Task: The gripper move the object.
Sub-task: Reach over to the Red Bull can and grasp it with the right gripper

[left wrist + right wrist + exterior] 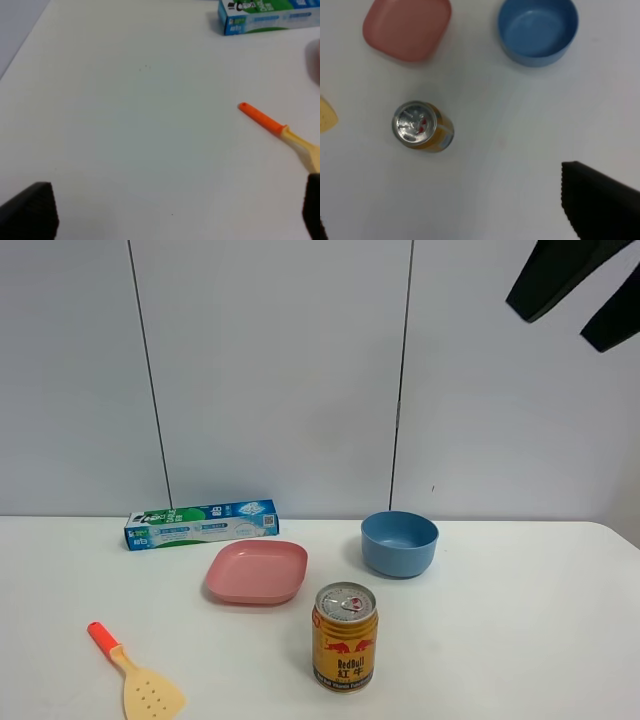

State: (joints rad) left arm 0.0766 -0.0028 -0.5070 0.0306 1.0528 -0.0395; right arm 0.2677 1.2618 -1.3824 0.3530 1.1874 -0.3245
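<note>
The Red Bull can point(345, 640) stands upright on the white tabletop point(520, 640), low in the centre of the high view. It is just in front of the pink plate point(256, 572) and the blue bowl point(400, 543) and touches neither. The right hand point(560, 324) hangs in the upper right corner of that view, well above the can, its fingers spread and empty. The left hand point(170, 210) is spread wide too, well above the tabletop near the orange-handled spatula point(272, 125). A toothpaste box point(200, 524) lies along the wall, left of centre.
</note>
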